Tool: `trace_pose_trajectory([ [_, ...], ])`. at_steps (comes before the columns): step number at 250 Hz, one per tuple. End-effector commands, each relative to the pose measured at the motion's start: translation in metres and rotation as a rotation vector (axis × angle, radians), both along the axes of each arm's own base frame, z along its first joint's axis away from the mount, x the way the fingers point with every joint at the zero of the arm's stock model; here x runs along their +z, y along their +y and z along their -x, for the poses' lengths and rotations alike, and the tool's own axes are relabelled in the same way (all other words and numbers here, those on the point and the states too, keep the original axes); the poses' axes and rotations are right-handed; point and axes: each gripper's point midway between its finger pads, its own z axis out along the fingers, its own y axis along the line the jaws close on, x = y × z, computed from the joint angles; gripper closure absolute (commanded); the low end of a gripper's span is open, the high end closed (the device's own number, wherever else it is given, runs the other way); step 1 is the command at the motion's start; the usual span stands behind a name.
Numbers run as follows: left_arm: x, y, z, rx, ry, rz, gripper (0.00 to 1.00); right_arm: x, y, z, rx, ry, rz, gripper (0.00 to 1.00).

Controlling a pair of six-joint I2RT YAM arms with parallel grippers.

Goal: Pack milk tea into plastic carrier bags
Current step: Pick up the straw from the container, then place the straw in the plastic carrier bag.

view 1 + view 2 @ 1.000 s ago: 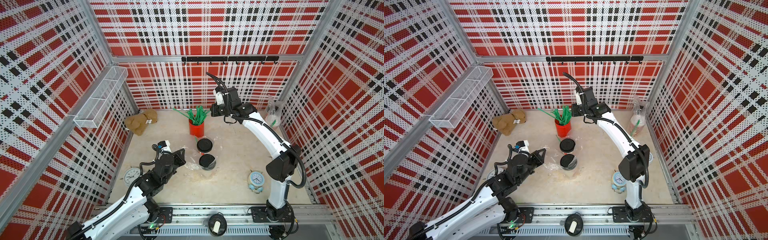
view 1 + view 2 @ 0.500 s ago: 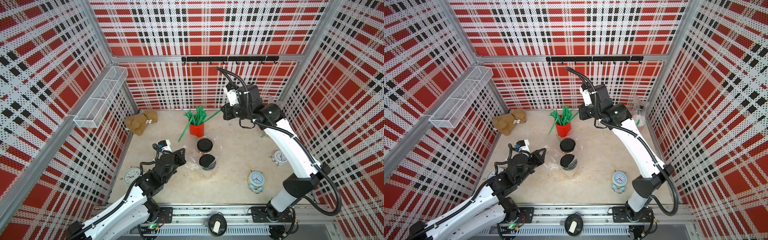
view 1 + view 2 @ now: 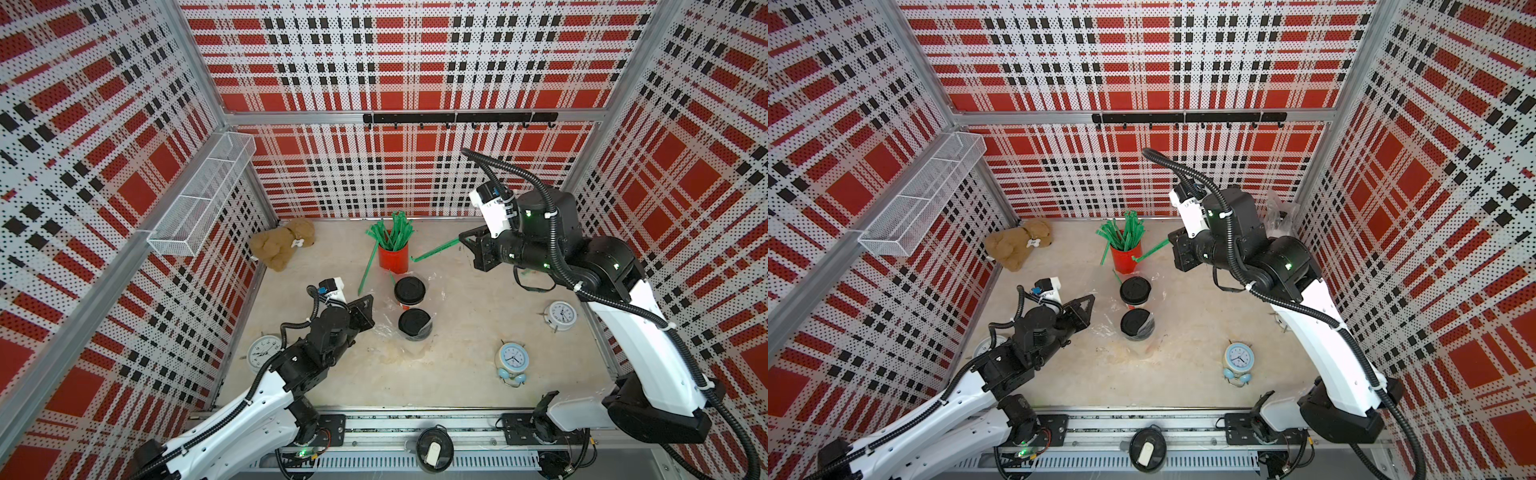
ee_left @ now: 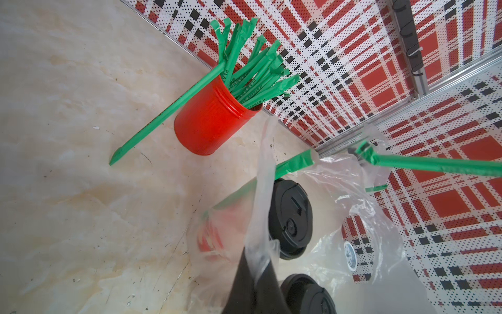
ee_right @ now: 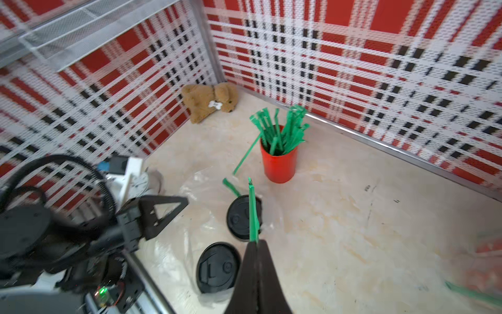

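Observation:
Two milk tea cups with black lids (image 3: 409,289) (image 3: 414,322) stand mid-table inside a clear plastic carrier bag (image 3: 384,328). In the left wrist view my left gripper (image 4: 255,261) is shut on a strip of that bag's rim beside the lids (image 4: 290,217). It shows in both top views too (image 3: 1088,305). My right gripper (image 3: 462,241) hangs high, right of the red straw cylinder (image 3: 392,257). It is shut on a green straw (image 5: 252,212) pointing toward the cups. A second clear bag (image 3: 1278,214) peeks out behind the right arm, its contents hidden.
One loose green straw (image 3: 368,270) leans against the cylinder, and another (image 4: 294,164) sticks out of the bag. A teddy bear (image 3: 282,247) lies at the back left. Three clocks (image 3: 264,353) (image 3: 513,361) (image 3: 561,316) stand around the table. A wire basket (image 3: 203,199) hangs on the left wall.
My right arm has swung up and to the right, away from the red cylinder, pulling one straw out. Another straw tipped out and now leans on the cylinder. The left arm has not moved.

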Motion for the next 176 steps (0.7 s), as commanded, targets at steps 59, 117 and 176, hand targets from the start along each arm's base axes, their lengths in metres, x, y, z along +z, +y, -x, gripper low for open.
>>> trace_pose_trajectory([
  [59,0.025,-0.008,0.001,-0.021,-0.061,-0.021,1.00,-0.034,0.019,0.062,0.180,0.144,0.140,1.00],
  [117,0.036,-0.016,0.001,-0.042,-0.087,-0.029,1.00,-0.062,0.029,0.074,0.227,0.230,0.183,1.00],
  [176,0.040,-0.021,-0.001,-0.053,-0.097,-0.036,1.00,-0.073,0.036,0.079,0.261,0.266,0.210,1.00],
])
